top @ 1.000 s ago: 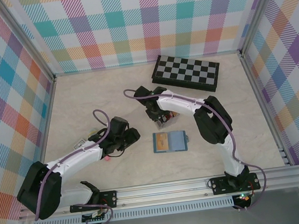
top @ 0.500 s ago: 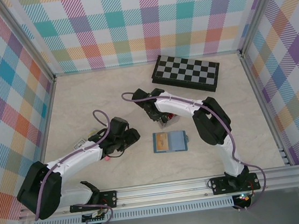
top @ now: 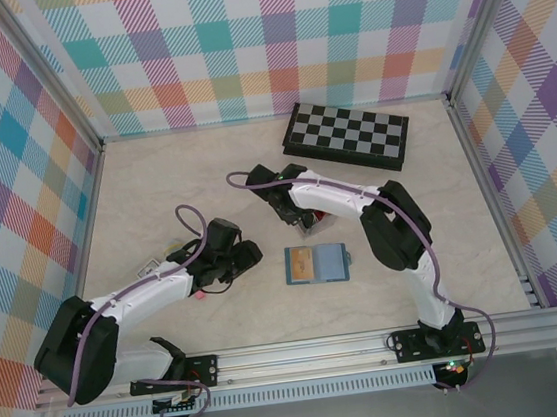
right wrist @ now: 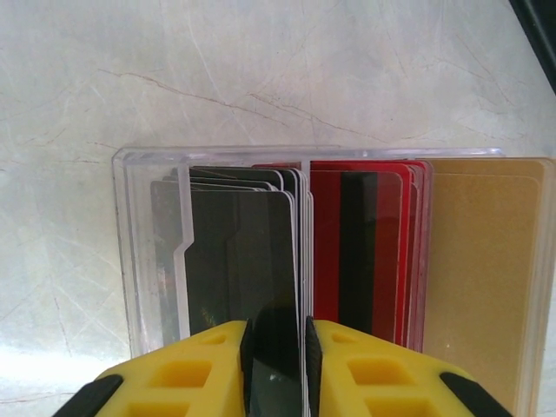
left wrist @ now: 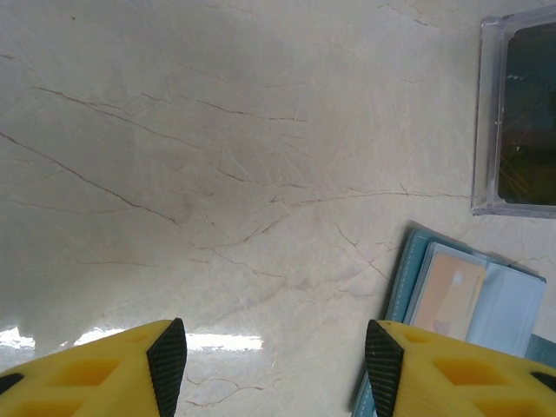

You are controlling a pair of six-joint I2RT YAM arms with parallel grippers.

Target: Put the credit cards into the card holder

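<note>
Credit cards (right wrist: 360,252), small thin plastic rectangles in black, red and yellow-tan, are kept in a clear plastic tray (right wrist: 130,261) directly beneath the right gripper (right wrist: 278,352). One further tan card (left wrist: 446,291) is seen inside the card holder (left wrist: 512,300), a small teal-blue folding wallet.

Farthest left, the left gripper (left wrist: 274,360), yellow-fingered with black pads, is held low over the pale marbled table (left wrist: 217,174). Its jaws are spread wide and nothing is caught between them. The card holder is laid open and flat on the table just ahead of this gripper's right finger. Farther ahead on the same side, a corner of the tray (left wrist: 483,113) is seen, with dark cards inside.

In the top view the card holder (top: 316,264) is found between the two grippers, just on the near side of the right gripper (top: 307,223).

From the right wrist, the black cards (right wrist: 234,252) are ranged at the left of the tray, the red ones in the middle and a tan one (right wrist: 482,261) at the right. The right gripper's jaws are drawn narrow, with a black card lying in the slit between the pads. That card is not actually pinched.

Well beyond that gripper and to its right, a folded black-and-grey chessboard (top: 347,135) is set near the back wall.
</note>
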